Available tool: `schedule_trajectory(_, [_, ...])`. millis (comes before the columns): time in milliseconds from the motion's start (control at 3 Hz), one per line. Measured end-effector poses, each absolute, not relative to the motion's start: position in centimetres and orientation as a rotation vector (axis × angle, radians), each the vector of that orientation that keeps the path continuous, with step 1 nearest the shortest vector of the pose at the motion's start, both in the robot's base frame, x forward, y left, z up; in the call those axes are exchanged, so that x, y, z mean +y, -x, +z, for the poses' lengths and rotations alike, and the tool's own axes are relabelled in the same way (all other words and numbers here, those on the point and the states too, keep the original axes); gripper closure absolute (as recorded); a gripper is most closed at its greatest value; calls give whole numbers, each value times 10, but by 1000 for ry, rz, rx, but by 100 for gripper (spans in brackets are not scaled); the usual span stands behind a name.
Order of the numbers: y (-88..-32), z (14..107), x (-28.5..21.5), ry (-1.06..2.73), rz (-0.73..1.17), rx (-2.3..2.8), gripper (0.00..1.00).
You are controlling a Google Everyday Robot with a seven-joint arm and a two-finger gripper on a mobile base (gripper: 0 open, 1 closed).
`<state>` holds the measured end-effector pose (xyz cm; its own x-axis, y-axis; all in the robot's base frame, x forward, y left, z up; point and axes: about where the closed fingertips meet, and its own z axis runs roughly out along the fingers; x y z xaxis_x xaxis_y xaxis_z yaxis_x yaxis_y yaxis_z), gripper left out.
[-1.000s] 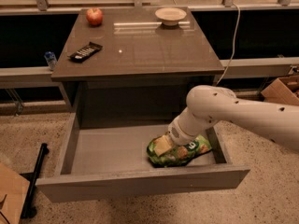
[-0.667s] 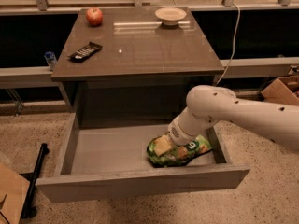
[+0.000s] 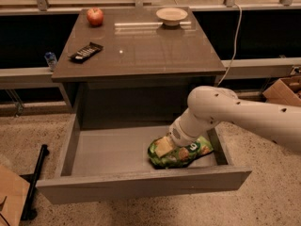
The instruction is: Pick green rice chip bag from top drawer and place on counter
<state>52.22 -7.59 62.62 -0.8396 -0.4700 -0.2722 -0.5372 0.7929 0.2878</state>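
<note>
The top drawer (image 3: 108,150) stands pulled open below the counter (image 3: 141,51). The green rice chip bag (image 3: 189,153) lies flat on the drawer floor at the front right, near the front panel. My gripper (image 3: 163,147) reaches down into the drawer from the right and rests on the left end of the bag. My white arm hides the bag's upper edge.
On the counter are a red apple (image 3: 95,16) at the back left, a shallow bowl (image 3: 171,15) at the back and a black-wrapped snack bar at the left. A cardboard box (image 3: 284,89) is at the right. A black pole (image 3: 35,173) lies on the floor at the left.
</note>
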Motion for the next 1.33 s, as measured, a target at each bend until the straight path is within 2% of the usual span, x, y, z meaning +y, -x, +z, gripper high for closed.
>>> schedule_trajectory(333, [-522, 626, -76, 793, 532, 2796, 82])
schedule_trajectory(1000, [-522, 626, -76, 793, 532, 2796, 35])
schedule_trajectory(1333, [-522, 626, -77, 789, 528, 2795, 5])
